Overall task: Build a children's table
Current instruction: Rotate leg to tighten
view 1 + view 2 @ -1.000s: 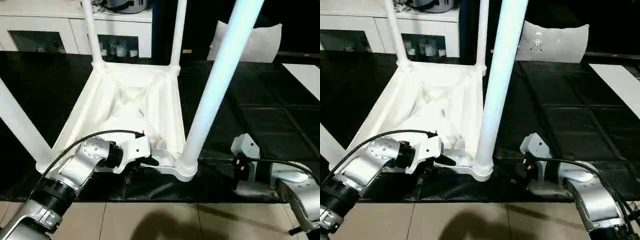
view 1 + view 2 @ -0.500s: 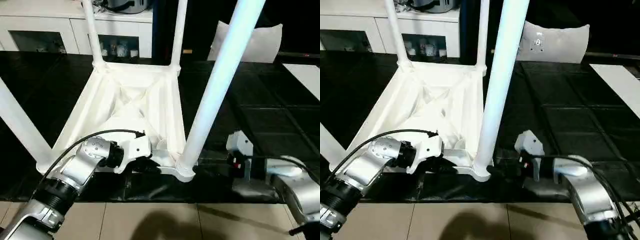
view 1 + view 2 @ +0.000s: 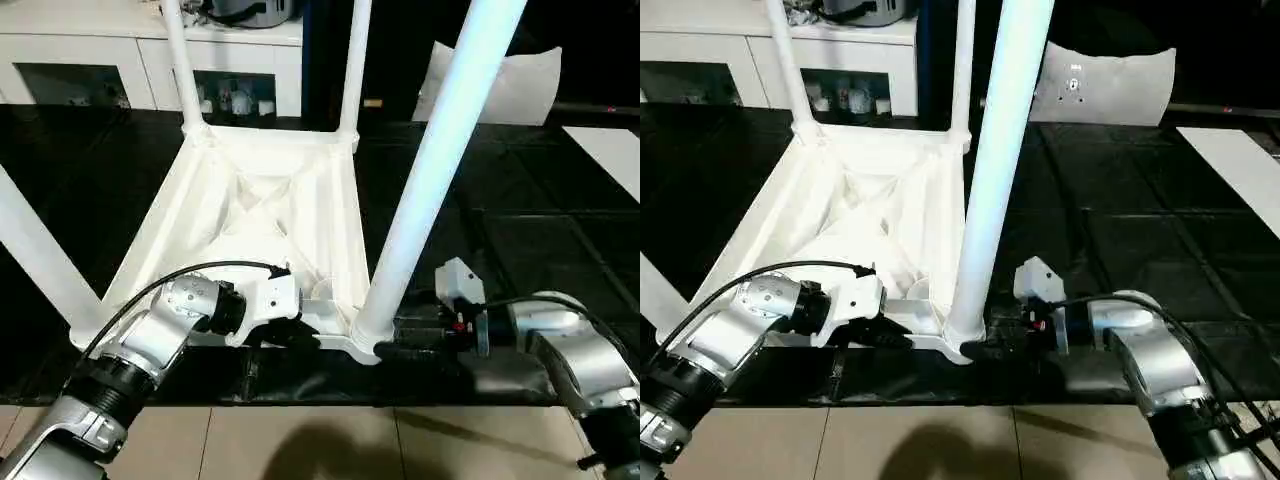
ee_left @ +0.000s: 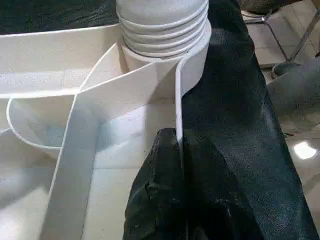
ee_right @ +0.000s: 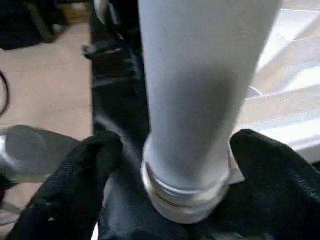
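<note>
The children's table (image 3: 260,200) lies upside down on a black mat, ribbed underside up, with its legs standing in the corner sockets. My left gripper (image 3: 298,334) is shut on the thin near rim of the table top, next to the near right socket; the left wrist view shows its fingertips (image 4: 167,145) pinching that rim (image 4: 178,100). My right gripper (image 3: 388,342) is open and straddles the base of the near right leg (image 3: 430,170). In the right wrist view one finger (image 5: 100,165) sits on each side of the leg's ribbed collar (image 5: 182,192).
White cabinets with glass doors (image 3: 100,70) stand at the back. A grey-white panel (image 3: 1105,85) leans behind the table on the right, and a white sheet (image 3: 610,145) lies at the far right. The mat ends at beige floor tiles (image 3: 300,440) close to me.
My left gripper has closed on the table's near rim. My right gripper has slid left across the mat until its fingers flank the near right leg's base.
</note>
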### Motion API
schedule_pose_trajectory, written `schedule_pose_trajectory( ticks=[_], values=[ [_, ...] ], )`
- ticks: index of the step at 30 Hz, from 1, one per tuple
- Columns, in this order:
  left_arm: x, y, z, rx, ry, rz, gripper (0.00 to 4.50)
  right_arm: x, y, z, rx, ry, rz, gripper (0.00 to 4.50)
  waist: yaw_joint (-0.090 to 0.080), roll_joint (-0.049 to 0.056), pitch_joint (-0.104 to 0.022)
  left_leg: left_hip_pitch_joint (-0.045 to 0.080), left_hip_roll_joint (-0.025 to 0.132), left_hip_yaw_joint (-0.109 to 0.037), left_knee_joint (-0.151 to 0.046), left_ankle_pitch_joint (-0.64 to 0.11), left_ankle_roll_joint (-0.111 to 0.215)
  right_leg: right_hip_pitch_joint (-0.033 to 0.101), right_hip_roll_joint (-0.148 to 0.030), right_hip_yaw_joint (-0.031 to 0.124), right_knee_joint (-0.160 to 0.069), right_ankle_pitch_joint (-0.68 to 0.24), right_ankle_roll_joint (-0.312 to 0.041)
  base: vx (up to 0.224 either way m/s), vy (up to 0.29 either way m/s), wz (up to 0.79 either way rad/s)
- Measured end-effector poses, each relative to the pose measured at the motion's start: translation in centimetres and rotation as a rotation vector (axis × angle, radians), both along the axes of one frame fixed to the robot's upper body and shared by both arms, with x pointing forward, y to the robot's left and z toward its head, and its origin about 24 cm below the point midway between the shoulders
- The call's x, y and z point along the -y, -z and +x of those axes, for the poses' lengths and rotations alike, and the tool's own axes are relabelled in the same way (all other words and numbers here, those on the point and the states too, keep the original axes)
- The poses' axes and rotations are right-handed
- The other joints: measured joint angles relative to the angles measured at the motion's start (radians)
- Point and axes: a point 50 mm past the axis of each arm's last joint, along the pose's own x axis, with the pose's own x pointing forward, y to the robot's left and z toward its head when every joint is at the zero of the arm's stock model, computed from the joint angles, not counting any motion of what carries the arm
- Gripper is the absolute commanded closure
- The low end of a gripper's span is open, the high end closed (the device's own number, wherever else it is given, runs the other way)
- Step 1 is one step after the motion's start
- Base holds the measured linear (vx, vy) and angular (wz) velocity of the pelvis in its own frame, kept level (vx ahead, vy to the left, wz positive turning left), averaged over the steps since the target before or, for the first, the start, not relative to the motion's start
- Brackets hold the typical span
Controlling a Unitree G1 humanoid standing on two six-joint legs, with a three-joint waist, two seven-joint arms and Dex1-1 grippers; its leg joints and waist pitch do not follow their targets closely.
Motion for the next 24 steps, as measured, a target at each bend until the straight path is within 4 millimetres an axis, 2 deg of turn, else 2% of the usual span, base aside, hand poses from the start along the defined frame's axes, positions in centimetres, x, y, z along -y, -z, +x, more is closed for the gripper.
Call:
schedule_pose_trajectory(
  ticks=[16,20,24],
  values=[
    [-0.2,-0.1,-0.2,0.004,0.038,0.018,4.50,-0.9,0.1,1.4,-0.088,-0.047,0.038,2.10,0.004,-0.001,0.000,0.000,0.000,0.000,0.000,0.000,0.000,0.000,0.000,0.000,0.001,0.000,0.000,0.000,0.000,0.00],
    [-0.1,-0.1,-0.2,-0.005,0.035,0.016,4.50,-0.9,0.1,1.4,-0.090,-0.049,0.039,2.37,0.004,0.000,-0.001,0.000,0.000,0.000,0.000,0.000,0.000,0.000,0.000,0.000,0.001,-0.001,0.000,0.000,0.000,0.00],
    [0.1,0.0,-0.1,-0.046,-0.002,0.011,4.50,-0.7,0.1,1.3,-0.102,-0.034,0.044,2.44,0.005,0.000,-0.001,0.000,0.000,0.000,0.000,0.000,0.000,0.000,0.000,0.000,0.001,-0.001,0.000,0.000,0.000,0.00]
  ],
)
